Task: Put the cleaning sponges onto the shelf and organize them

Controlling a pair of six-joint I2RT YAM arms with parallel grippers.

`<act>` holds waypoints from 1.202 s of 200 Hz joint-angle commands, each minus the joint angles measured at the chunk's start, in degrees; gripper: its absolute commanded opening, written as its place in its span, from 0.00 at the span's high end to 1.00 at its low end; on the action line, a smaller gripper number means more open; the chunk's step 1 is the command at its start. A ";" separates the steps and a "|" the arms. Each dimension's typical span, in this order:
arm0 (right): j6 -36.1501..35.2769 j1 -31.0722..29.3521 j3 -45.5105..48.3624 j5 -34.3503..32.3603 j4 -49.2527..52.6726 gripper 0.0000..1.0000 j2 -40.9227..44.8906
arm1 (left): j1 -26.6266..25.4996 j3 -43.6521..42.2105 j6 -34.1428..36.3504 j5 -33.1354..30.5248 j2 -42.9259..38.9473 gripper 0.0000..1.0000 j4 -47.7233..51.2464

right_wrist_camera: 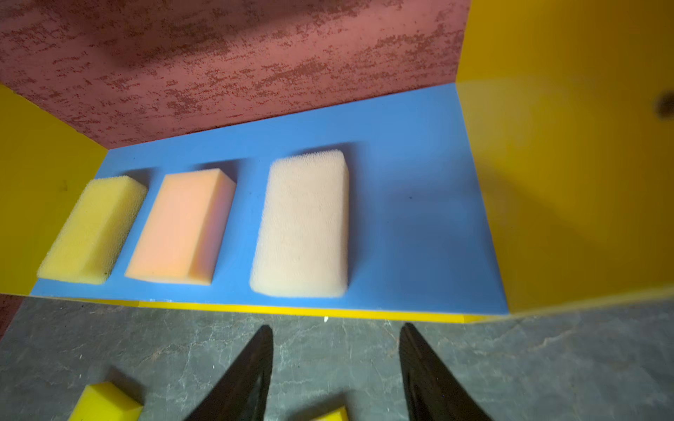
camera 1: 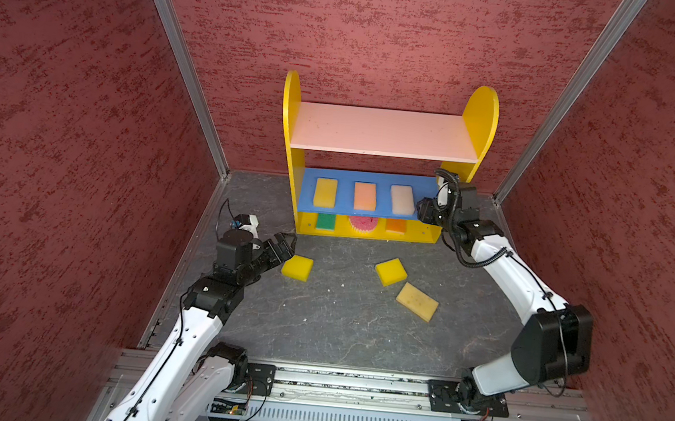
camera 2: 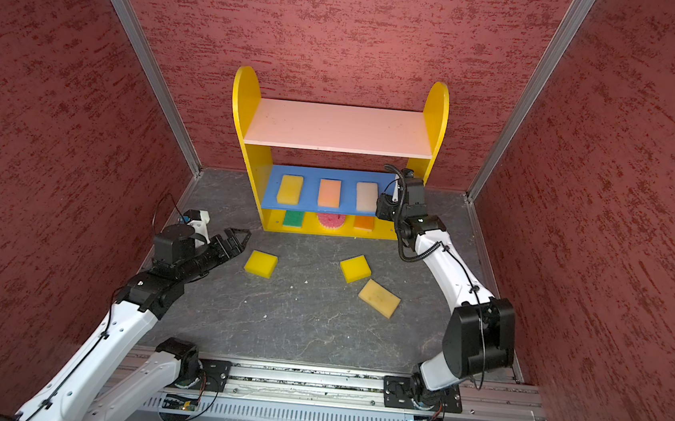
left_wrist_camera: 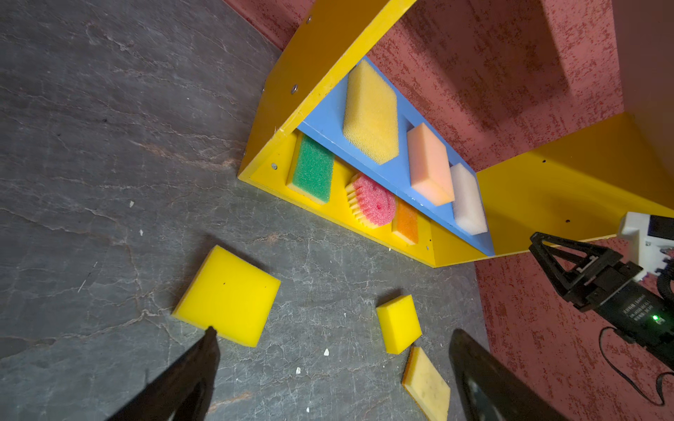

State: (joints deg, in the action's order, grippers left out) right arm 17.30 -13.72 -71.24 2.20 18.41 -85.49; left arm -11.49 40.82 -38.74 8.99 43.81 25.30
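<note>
Left pincer (camera 1: 288,244) gapes wide, empty, yellow sponge (camera 1: 297,267) at its 5 o'clock; right pincer (right_wrist_camera: 337,328), half spread, empty, sits 3 o'clock of cream sponge (camera 1: 402,199)

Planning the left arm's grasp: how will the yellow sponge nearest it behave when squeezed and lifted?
The yellow sponge looks like foam, so probably light and squashy under the left gripper. Lying flat and blocky, it should slide, not roll.

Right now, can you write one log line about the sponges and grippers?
shelf: six sponges | table: three loose sponges | left gripper: open, empty | right gripper: open, empty
</note>
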 commanded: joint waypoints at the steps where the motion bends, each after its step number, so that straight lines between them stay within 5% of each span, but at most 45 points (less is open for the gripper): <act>1: 5.12 0.18 7.21 2.92 -4.73 0.45 4.96 | -0.42 1.98 0.96 0.68 -0.92 0.03 2.48; 41: 11.08 0.18 20.57 7.86 -8.09 0.62 11.38 | -1.41 0.01 -1.14 0.36 -3.37 0.19 3.02; 65: 11.83 0.18 27.50 8.91 -9.78 0.58 13.90 | -1.96 -1.29 -1.58 -1.95 -3.59 0.30 5.92; 112: 10.15 0.28 36.28 7.52 -13.42 0.47 12.64 | -2.65 -5.42 -4.83 -4.42 -4.00 0.20 6.32; 137: 10.61 0.35 35.49 10.80 -17.71 0.58 9.94 | -2.75 -6.80 -6.26 -4.67 -3.53 0.23 4.82; 158: 9.88 0.34 32.28 12.33 -19.84 1.00 8.62 | -2.84 -6.58 -6.43 -5.24 -1.76 0.23 4.16; 240: 12.01 0.36 19.25 11.90 -26.31 1.00 -1.04 | -2.58 -3.46 -4.18 -5.04 5.46 0.22 1.98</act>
State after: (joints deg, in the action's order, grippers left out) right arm 27.49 -13.65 -49.28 13.45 -3.77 -82.87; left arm -14.11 35.11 -44.42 4.03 48.27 29.08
